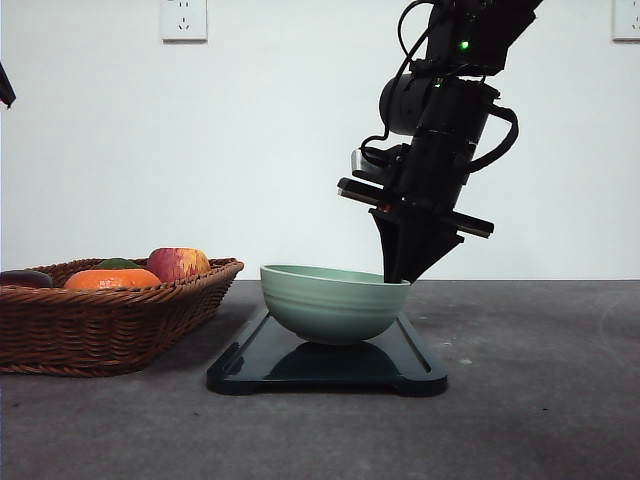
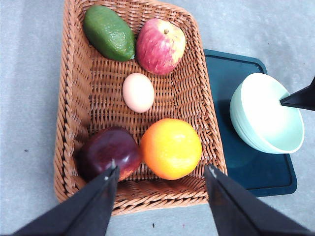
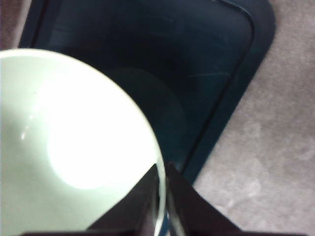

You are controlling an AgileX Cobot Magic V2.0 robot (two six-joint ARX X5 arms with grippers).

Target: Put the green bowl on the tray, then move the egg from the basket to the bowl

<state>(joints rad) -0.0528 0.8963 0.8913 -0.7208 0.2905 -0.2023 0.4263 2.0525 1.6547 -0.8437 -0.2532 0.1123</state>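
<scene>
The green bowl (image 1: 335,300) is on the dark tray (image 1: 330,368), tilted slightly; I cannot tell whether its base rests fully. My right gripper (image 1: 400,276) is shut on the bowl's right rim, and in the right wrist view its fingers (image 3: 147,189) pinch the rim of the bowl (image 3: 74,147) above the tray (image 3: 197,73). The egg (image 2: 138,92) lies in the middle of the wicker basket (image 2: 74,98). High above the basket's near end my left gripper (image 2: 161,172) hangs open, holding nothing. The bowl (image 2: 266,115) and tray (image 2: 231,73) sit just beside the basket.
The basket (image 1: 100,320) at the left also holds an avocado (image 2: 109,32), a red apple (image 2: 160,45), an orange (image 2: 171,148) and a dark red fruit (image 2: 109,151). Grey tabletop (image 1: 540,400) lies open to the right of the tray.
</scene>
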